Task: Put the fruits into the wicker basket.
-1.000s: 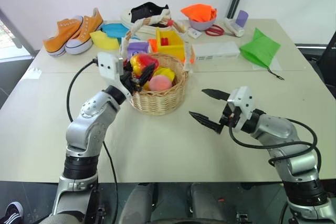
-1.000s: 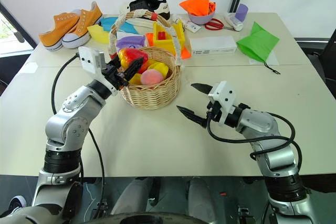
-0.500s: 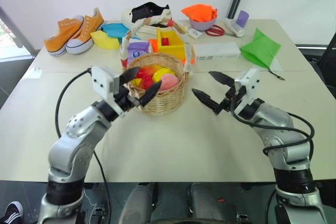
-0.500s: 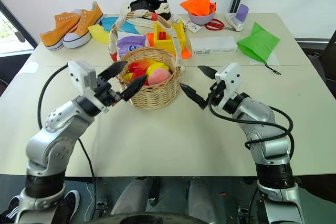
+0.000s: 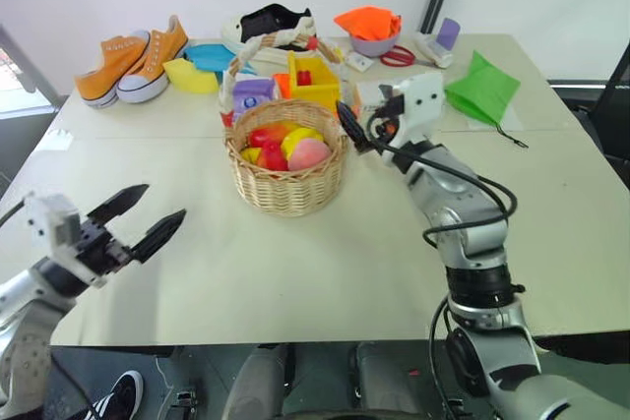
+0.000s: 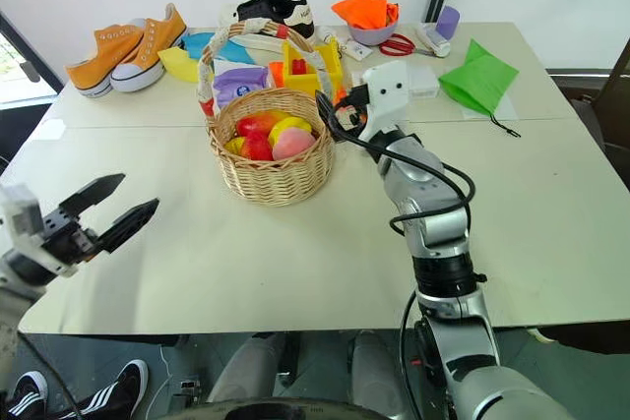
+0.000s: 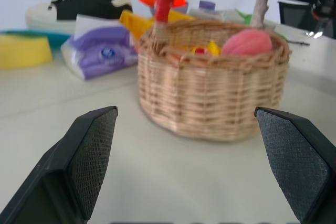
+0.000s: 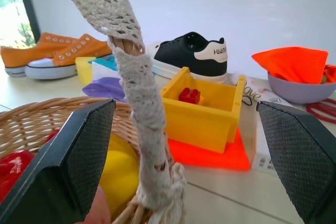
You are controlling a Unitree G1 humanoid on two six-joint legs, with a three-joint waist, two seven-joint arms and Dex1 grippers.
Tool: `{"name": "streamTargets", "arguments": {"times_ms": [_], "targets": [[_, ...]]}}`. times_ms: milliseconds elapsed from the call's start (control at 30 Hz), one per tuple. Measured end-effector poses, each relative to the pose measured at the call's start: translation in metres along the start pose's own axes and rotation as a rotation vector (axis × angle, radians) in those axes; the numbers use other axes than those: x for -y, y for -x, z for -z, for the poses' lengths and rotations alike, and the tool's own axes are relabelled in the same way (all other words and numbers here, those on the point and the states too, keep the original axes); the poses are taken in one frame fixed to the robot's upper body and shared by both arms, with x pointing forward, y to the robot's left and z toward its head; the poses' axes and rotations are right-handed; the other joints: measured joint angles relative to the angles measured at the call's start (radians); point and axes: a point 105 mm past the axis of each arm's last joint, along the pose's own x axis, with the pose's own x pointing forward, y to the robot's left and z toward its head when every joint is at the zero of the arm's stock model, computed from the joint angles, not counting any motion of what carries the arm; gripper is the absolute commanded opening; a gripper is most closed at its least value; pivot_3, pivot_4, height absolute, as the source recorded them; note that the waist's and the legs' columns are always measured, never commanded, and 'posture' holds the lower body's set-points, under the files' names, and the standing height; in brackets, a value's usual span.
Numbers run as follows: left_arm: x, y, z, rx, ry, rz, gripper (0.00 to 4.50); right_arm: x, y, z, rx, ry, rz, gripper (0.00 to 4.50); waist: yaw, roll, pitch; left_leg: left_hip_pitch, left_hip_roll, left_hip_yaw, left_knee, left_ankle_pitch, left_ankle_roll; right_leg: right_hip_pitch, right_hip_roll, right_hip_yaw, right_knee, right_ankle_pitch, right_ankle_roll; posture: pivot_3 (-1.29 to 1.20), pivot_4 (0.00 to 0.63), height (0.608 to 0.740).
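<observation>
I see the fruits [image 6: 268, 137] lying together inside the wicker basket [image 6: 271, 172]: a pink peach [image 6: 293, 144] toward the right side, yellow pieces behind it and red ones to the left. The basket stands on the bench [image 6: 295, 263], toward the back of its near half, its white-wrapped handle [image 6: 258, 29] arching over the load.

My right claw [image 5: 360, 132] hangs just beside the basket's right rim with its fingers spread wide and nothing between them; through the right wrist view the handle's lace-wrapped post [image 8: 142, 124] rises between the two fingers. My left claw [image 6: 103, 210] is well apart from the basket, out over the bench's near left edge, also spread wide and empty, pointing toward the basket.

Behind the basket sit a yellow box [image 6: 313, 71] with red contents, a purple packet [image 6: 239, 83], a black sneaker [image 6: 268, 9], orange sneakers [image 6: 123, 41], a lilac bowl [image 6: 372, 34] holding orange cloth, and a green cloth [image 6: 478, 78].
</observation>
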Motion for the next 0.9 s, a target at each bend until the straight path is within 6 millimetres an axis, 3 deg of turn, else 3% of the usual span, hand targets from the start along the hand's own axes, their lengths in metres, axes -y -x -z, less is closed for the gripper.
{"name": "streamTargets", "arguments": {"times_ms": [100, 200, 300, 433, 600, 667, 767, 900], "targets": [[-0.002, 0.003, 0.0, 0.015, -0.006, -0.004, 4.48, -0.003, -0.007, -0.004, 0.016, 0.031, -0.014, 4.5, -0.005, 0.0, 0.0, 0.0, 0.0, 0.0, 0.0, 0.0, 0.0, 0.0, 0.0, 0.0, 0.001, 0.0, 0.0, 0.0, 0.15, 0.74], [-0.001, 0.003, 0.0, 0.036, -0.002, -0.008, 4.5, -0.004, -0.013, 0.006, -0.015, 0.049, -0.011, 3.6, -0.007, 0.0, 0.0, 0.0, 0.0, 0.0, -0.001, 0.0, 0.0, -0.001, 0.0, 0.0, 0.001, 0.0, 0.001, 0.0, 0.15, 0.74], [0.002, 0.001, -0.003, 0.049, -0.007, -0.003, 4.5, -0.004, -0.015, 0.018, -0.059, 0.063, -0.013, 2.04, -0.008, 0.0, 0.0, 0.0, 0.0, 0.0, -0.001, 0.0, 0.0, -0.001, 0.001, 0.0, 0.002, 0.0, 0.001, 0.0, 0.15, 0.74], [0.002, 0.0, -0.006, 0.057, -0.015, -0.006, 4.5, -0.005, -0.015, 0.019, -0.062, 0.067, -0.023, 0.04, -0.007, 0.0, 0.0, 0.0, 0.0, 0.0, -0.001, 0.0, 0.0, -0.001, 0.001, 0.001, 0.002, 0.0, 0.001, 0.0, 0.15, 0.74], [0.002, -0.006, -0.009, 0.088, -0.013, -0.006, 4.5, 0.004, -0.012, 0.017, -0.051, 0.096, -0.003, 0.04, -0.002, 0.0, 0.0, 0.0, 0.0, 0.0, -0.001, 0.0, 0.0, -0.001, 0.0, 0.0, 0.001, 0.0, 0.001, 0.0, 0.15, 0.74], [0.007, -0.016, -0.01, 0.106, -0.007, 0.021, 4.5, 0.022, -0.005, 0.017, -0.051, 0.131, 0.018, 0.04, 0.005, 0.0, 0.0, 0.0, 0.0, 0.0, 0.0, 0.0, 0.0, 0.0, 0.0, 0.0, 0.0, 0.001, 0.001, 0.0, 0.15, 0.74], [0.013, -0.032, -0.012, 0.133, 0.011, 0.059, 4.5, 0.059, 0.015, 0.018, -0.058, 0.191, 0.086, 0.04, 0.013, 0.0, 0.0, 0.0, -0.001, 0.0, 0.0, 0.0, 0.0, 0.001, -0.001, 0.0, 0.0, 0.002, 0.003, 0.0, 0.15, 0.74], [0.034, -0.069, -0.013, 0.175, 0.042, 0.178, 4.5, 0.139, 0.062, 0.013, -0.103, 0.29, 0.28, 0.04, 0.045, 0.001, -0.001, 0.0, -0.002, 0.0, 0.001, 0.0, 0.001, 0.005, -0.001, -0.002, -0.002, 0.002, 0.003, 0.0, 0.15, 0.74]]}}
